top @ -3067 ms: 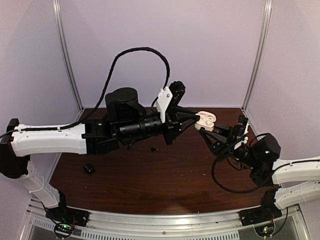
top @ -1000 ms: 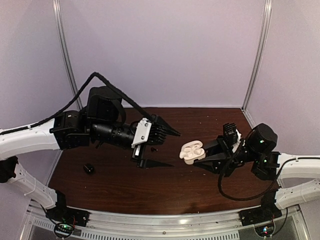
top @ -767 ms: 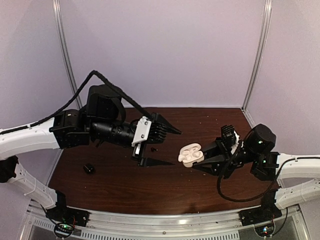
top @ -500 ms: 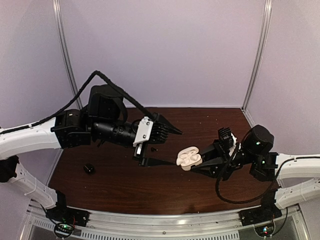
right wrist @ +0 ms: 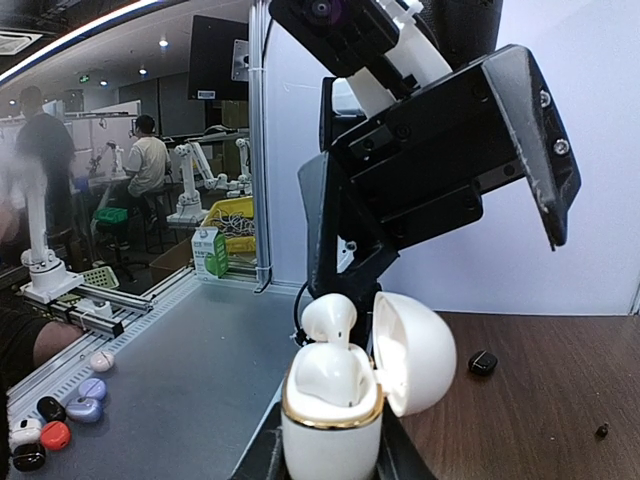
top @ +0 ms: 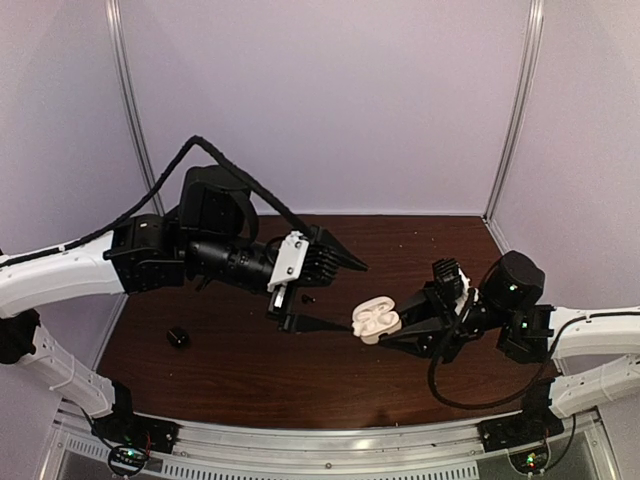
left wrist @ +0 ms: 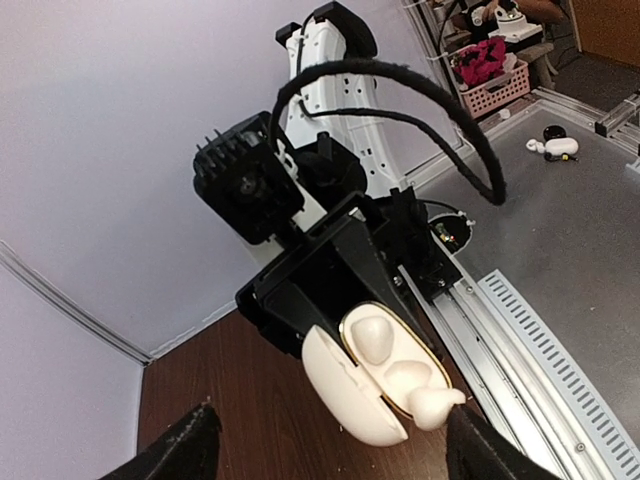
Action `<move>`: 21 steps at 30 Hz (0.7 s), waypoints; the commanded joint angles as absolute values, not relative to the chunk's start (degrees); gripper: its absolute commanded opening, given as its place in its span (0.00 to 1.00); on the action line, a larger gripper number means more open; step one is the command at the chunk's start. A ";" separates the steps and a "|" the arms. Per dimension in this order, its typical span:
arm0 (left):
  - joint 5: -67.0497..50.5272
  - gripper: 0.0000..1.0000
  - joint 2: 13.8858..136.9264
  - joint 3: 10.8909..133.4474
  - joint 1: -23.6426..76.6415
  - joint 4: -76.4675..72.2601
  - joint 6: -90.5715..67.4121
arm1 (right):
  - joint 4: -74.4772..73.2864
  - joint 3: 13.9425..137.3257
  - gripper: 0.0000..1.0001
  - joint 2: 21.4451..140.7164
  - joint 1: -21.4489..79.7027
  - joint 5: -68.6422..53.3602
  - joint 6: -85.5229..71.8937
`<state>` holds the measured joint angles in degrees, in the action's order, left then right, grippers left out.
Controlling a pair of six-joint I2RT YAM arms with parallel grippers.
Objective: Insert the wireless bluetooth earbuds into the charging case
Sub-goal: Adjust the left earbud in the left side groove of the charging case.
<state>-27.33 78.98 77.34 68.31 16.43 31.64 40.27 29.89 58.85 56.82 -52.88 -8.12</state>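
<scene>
Top external view shows us the right gripper (top: 398, 330) clamped on the white charging case (top: 376, 320), held over the table (top: 300, 385) just right of frame centre, lid open; the left gripper (top: 356, 298) has its jaws spread wide, lower finger tip just beside the case; in the right wrist view we see one white earbud (right wrist: 330, 318) poking up out of the case body; a small black object (top: 178, 337) lies at lower left.

Pale lilac walls (top: 320, 100), aluminium corner posts (top: 514, 110), a dark brown wooden table (top: 300, 370).
</scene>
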 commanded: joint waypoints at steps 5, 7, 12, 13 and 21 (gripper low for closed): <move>-26.24 0.79 80.85 79.53 68.11 13.33 30.37 | 42.48 31.73 0.00 59.49 57.57 -51.76 -8.41; -25.75 0.79 80.86 79.54 68.12 13.11 30.02 | 42.89 31.68 0.00 59.50 57.65 -51.69 -8.57; -25.48 0.77 81.15 79.28 68.12 11.80 29.25 | 43.57 31.72 0.00 60.00 57.83 -51.77 -8.79; -25.27 0.77 81.24 79.34 68.12 11.63 29.11 | 43.59 31.80 0.00 60.06 57.91 -51.77 -8.79; -24.65 0.76 81.91 79.07 68.11 10.76 27.94 | 42.98 32.16 0.00 60.20 58.44 -51.07 -7.96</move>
